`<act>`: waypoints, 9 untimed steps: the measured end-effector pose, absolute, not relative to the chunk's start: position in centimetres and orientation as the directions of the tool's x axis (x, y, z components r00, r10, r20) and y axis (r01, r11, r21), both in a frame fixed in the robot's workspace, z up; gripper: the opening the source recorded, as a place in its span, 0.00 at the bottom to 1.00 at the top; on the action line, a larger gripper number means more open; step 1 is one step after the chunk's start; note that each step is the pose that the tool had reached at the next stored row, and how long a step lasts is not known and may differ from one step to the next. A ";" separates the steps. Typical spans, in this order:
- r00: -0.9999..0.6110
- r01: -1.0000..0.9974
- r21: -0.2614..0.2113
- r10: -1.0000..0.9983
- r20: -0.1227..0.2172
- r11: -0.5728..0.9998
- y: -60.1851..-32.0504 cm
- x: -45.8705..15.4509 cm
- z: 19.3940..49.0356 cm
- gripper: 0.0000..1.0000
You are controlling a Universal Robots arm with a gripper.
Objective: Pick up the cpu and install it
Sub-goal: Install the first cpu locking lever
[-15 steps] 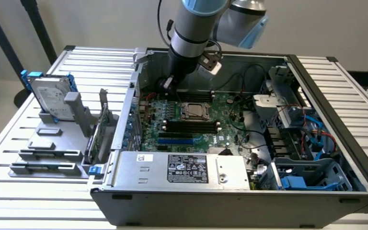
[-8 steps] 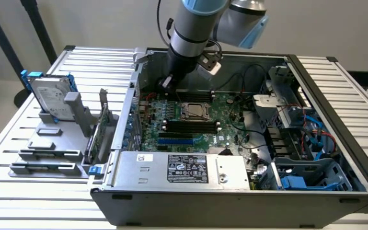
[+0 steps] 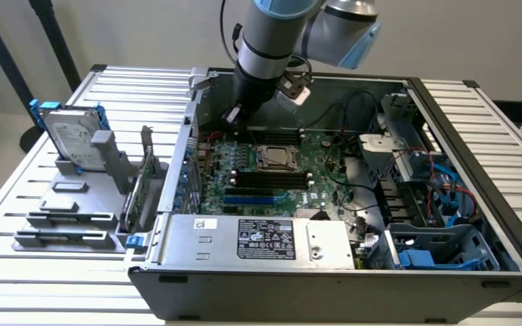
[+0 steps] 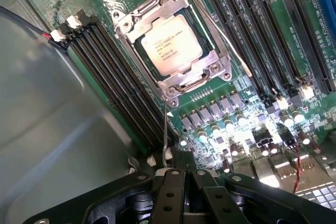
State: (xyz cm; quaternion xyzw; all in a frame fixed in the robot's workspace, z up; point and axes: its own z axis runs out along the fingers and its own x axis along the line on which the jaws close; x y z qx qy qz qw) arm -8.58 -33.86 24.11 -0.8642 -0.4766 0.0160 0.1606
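- Slatted metal bench (image 3: 478, 115) is carrying an open computer case (image 3: 334, 292), with a hard drive (image 3: 71, 139) standing in a grey holder near the bench's edge at the exterior view's left.
- Arm is reaching down into the case, and the pincer (image 3: 233, 117) is hanging over the motherboard (image 3: 320, 146) close to the case wall farthest from the exterior camera.
- Pincer (image 4: 181, 174) is showing its fingers pressed together and is carrying no chip.
- A thin rod (image 4: 166, 135) is running from the socket frame (image 4: 210, 69) towards the fingertips. It is not being nipped.
- Cpu (image 4: 170, 44) is lying flat inside the socket frame, mid-board, between banks of memory slots (image 4: 113, 85).
- Judged relation: cpu (image 3: 277, 157) is sitting apart from the pincer, inward from that wall and towards the exterior view's right. Being square, it is offering no long axis.
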 end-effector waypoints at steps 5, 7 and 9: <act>0.554 0.818 -0.278 0.821 0.139 -0.504 -33.9 -8.8 24.1 0.11; 0.557 0.818 -0.270 0.817 0.151 -0.508 -33.9 -8.8 24.1 0.11; 0.560 0.818 -0.265 0.812 0.166 -0.510 -33.9 -8.8 24.1 0.11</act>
